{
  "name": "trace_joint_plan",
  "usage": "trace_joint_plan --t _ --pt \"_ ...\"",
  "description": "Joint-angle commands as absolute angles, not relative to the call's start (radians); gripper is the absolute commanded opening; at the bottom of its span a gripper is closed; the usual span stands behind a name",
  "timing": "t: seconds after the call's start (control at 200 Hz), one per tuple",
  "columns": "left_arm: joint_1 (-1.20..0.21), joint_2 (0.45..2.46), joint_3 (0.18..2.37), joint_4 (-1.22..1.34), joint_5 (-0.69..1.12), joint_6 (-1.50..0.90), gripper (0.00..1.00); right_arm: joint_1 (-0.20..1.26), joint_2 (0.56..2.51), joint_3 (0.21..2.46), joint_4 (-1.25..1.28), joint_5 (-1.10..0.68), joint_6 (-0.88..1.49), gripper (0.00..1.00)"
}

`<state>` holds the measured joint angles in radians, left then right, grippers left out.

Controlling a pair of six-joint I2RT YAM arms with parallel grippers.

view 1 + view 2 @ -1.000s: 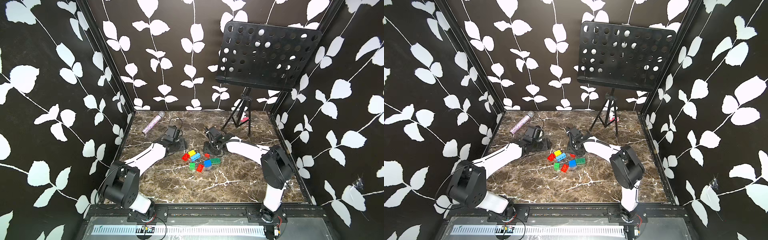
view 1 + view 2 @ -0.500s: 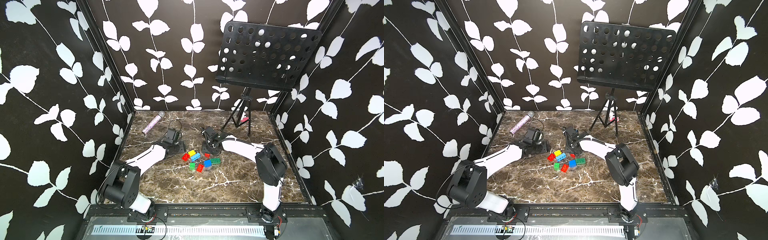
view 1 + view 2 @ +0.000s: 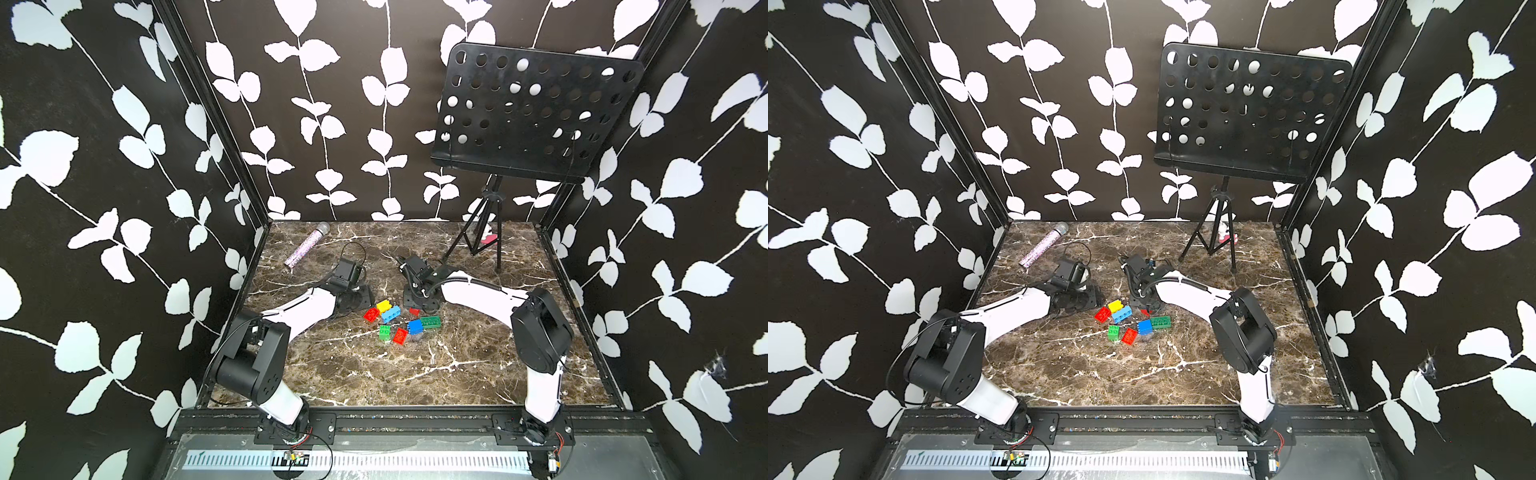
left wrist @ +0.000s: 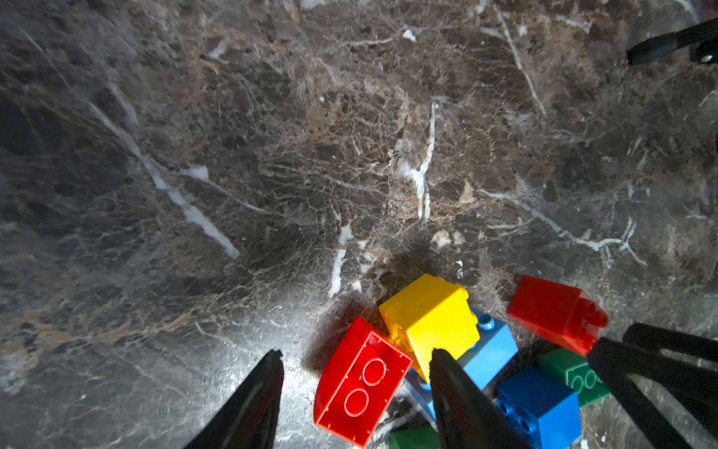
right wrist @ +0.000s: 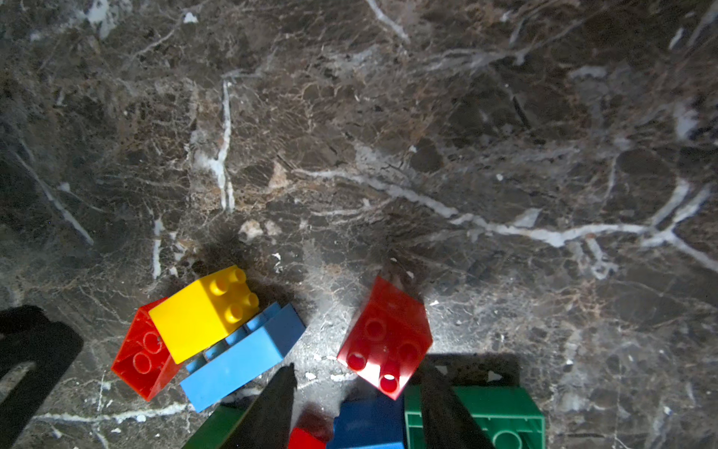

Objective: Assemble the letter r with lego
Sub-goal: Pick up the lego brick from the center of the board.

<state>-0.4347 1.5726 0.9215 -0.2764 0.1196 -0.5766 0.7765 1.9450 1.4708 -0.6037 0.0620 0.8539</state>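
- Marble tabletop (image 3: 374, 374): bore everything.
- Music stand (image 3: 536, 112): well apart from the yellow brick (image 3: 383, 306); seen whole only in both top views.
- Microphone (image 3: 306, 249): well apart from it; missing from both wrist views.
- Left gripper (image 4: 355, 352): just beside the yellow brick, fingers apart, clamping nothing.
- Right gripper (image 5: 357, 369): near it, fingers apart, empty.
- Dark green brick (image 3: 430, 322): near it.
- Light blue brick (image 5: 241, 357): touching it, partly underneath, as the right wrist view showed.
- Red brick (image 4: 361, 381): touching it, underside up.
- Orange-red brick (image 5: 384, 338): apart from it; half hidden by the right gripper in both top views.
- Blue brick (image 3: 414, 326), light green brick (image 3: 385, 332): near.
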Motion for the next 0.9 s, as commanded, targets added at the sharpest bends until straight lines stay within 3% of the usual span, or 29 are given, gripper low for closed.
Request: trace_joint_plan --t 0.0,0.89 --pt "-0.428 1.568 0.932 -0.267 0.132 -0.578 0.62 0.770 1.981 1.497 -0.600 0.043 0.901 0.53" --pt "-0.428 1.626 0.939 -0.240 0.173 -0.597 0.60 0.759 2.044 1.535 -0.643 0.115 0.833 0.47"
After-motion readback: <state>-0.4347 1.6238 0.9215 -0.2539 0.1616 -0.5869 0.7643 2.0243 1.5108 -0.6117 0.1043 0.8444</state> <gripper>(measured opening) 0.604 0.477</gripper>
